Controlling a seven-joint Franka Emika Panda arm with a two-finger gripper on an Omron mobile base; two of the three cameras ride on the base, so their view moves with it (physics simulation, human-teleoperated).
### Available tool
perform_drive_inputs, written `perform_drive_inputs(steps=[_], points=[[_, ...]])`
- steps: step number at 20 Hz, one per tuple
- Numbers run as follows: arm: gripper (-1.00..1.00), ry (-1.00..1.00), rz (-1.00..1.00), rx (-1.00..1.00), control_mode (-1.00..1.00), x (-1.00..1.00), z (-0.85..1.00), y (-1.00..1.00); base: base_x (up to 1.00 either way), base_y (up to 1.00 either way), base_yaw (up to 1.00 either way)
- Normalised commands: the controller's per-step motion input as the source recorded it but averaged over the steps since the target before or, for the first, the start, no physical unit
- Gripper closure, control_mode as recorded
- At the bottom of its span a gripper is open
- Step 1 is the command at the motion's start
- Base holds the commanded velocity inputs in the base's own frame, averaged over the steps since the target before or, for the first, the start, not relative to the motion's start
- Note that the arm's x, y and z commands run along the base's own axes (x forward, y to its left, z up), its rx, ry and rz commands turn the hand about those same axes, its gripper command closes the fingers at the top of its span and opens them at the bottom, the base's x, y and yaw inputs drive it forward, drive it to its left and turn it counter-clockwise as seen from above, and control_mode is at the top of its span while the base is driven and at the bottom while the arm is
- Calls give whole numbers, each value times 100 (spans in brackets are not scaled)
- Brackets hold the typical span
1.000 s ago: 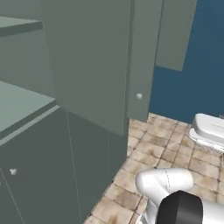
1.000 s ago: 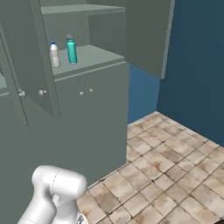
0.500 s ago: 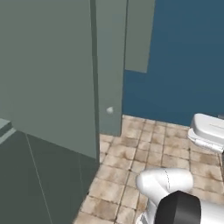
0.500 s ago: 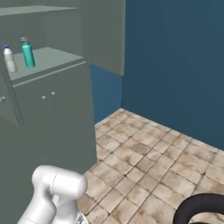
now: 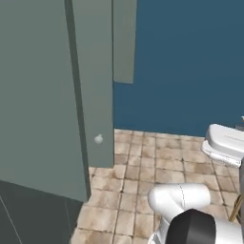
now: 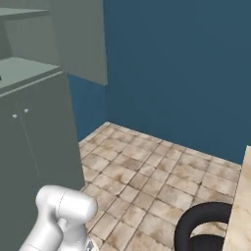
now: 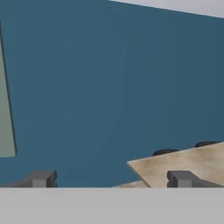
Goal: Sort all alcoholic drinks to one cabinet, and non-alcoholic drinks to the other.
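Blue wall (image 7: 109,87) is facing the gripper (image 7: 111,178), fingers standing spread, empty, wooden tabletop (image 7: 183,164) lying below it.

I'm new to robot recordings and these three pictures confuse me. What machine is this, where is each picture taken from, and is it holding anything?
It is a white robot arm on a driving base, in a rendered kitchen. Two pictures come from cameras on the base, behind the arm: the left one faces an open grey cabinet door with a round knob; the right one shows a grey counter cabinet, the tiled floor and the blue wall. The third camera sits on the hand, looking past the gripper at that wall and a light wooden tabletop. The fingers stand wide apart, with nothing between them.
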Motion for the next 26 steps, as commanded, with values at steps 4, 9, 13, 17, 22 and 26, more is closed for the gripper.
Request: perform_drive_inputs(steps=[4, 9, 13, 17, 22, 26], points=[[-100, 0, 0, 0, 100, 0, 0, 0, 47, -23, -30], [-100, 0, 0, 0, 100, 0, 0, 0, 55, -26, -29], [-100, 0, 0, 0, 100, 0, 0, 0, 42, -34, -34], [-100, 0, 0, 0, 100, 0, 0, 0, 39, -31, -35], [-100, 0, 0, 0, 100, 0, 0, 0, 38, -32, -35], [-100, 0, 0, 0, 100, 0, 0, 0, 38, -31, -35]])
